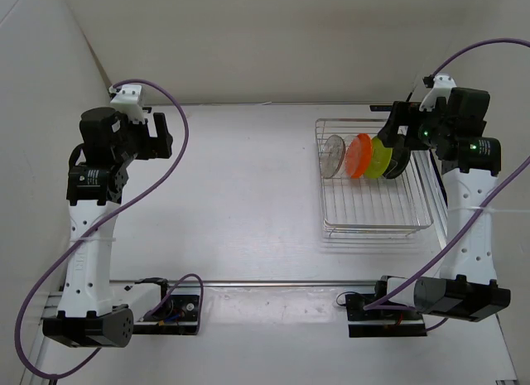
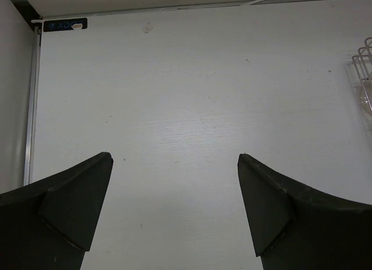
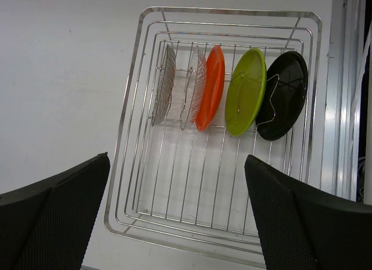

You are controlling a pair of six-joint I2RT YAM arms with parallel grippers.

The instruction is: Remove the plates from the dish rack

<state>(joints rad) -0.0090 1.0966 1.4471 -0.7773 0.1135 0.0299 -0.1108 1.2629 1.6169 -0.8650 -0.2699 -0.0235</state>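
Observation:
The silver wire dish rack [image 1: 377, 231] sits on the right of the table. Five plates stand on edge in its far half: two clear [image 1: 334, 156], orange [image 1: 358, 156], yellow-green [image 1: 380, 159] and black [image 1: 398, 163]. My right gripper [image 1: 397, 137] hovers open and empty above the rack's far right, over the black plate. In the right wrist view the gripper [image 3: 177, 159] is over the rack [image 3: 131, 119], with the clear [image 3: 196, 87], orange [image 3: 213, 87], yellow-green [image 3: 245, 91] and black [image 3: 286, 96] plates ahead. My left gripper [image 1: 161, 137] is open and empty at the far left.
In the left wrist view the left gripper [image 2: 175, 157] is over bare white table, and a corner of the rack [image 2: 363, 58] shows at the right edge. White walls stand at the back and left. A metal rail [image 1: 273, 283] runs along the near edge.

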